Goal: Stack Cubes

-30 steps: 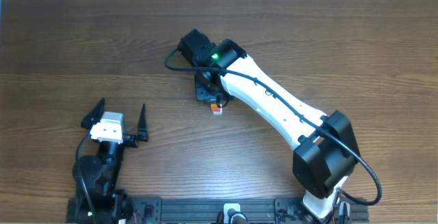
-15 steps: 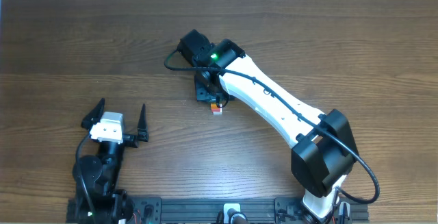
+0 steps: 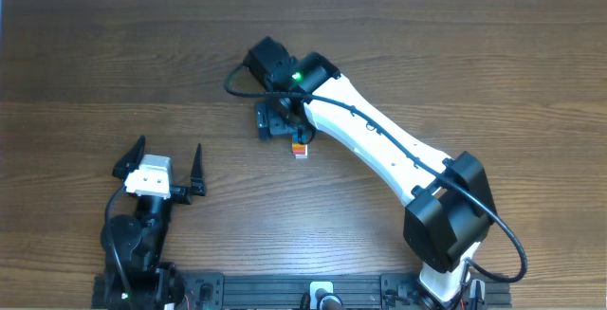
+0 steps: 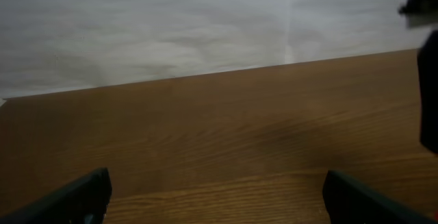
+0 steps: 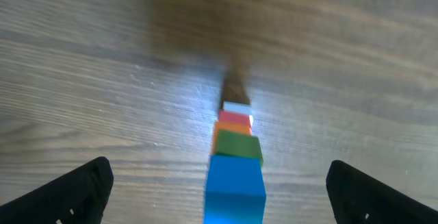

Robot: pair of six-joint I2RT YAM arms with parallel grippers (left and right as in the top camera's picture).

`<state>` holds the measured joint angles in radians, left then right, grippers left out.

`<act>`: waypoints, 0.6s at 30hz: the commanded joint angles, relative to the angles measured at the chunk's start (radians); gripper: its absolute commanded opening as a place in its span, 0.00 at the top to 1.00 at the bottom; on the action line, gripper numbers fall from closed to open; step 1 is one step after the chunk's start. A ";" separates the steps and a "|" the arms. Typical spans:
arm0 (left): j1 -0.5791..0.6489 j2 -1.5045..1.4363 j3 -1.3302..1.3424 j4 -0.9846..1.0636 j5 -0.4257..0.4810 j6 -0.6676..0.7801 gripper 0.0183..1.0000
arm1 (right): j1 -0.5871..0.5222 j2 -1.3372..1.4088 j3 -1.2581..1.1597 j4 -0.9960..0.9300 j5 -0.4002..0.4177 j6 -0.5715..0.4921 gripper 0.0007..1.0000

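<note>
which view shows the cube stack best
The right wrist view: it looks down the cube stack, with blue, green, orange, red and white cubes each distinct. The top view catches a small orange and white sliver beside the right arm. The left wrist view faces the table and a wall.

The brown wood-grain worktop (image 3: 493,54) carries a single stack of cubes (image 5: 236,166) near its middle, well away from every edge. A white cube (image 5: 237,107) sits at the bottom.
</note>
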<state>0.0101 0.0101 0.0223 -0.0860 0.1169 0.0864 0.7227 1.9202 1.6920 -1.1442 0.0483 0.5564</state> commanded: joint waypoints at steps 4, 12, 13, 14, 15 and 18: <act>0.007 -0.007 -0.006 0.001 0.006 0.011 0.00 | -0.116 0.002 0.180 0.015 0.157 -0.146 0.01; 0.007 -0.007 -0.006 0.001 0.006 0.011 0.00 | -0.278 -0.150 0.125 0.151 0.309 -0.375 0.01; 0.007 -0.007 -0.006 0.001 0.006 0.011 0.00 | -0.294 -0.192 0.080 0.188 0.322 -0.383 0.01; 0.007 -0.007 -0.006 0.001 0.006 0.011 0.00 | -0.308 -0.232 0.033 0.224 0.335 -0.383 0.01; 0.007 -0.007 -0.006 0.001 0.006 0.011 0.00 | -0.319 -0.270 -0.011 0.253 0.342 -0.386 0.01; 0.007 -0.007 -0.006 0.001 0.006 0.011 0.00 | -0.356 -0.401 -0.173 0.351 0.342 -0.422 0.01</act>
<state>0.0101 0.0101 0.0223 -0.0860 0.1169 0.0864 0.3893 1.6344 1.6234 -0.8253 0.3477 0.2031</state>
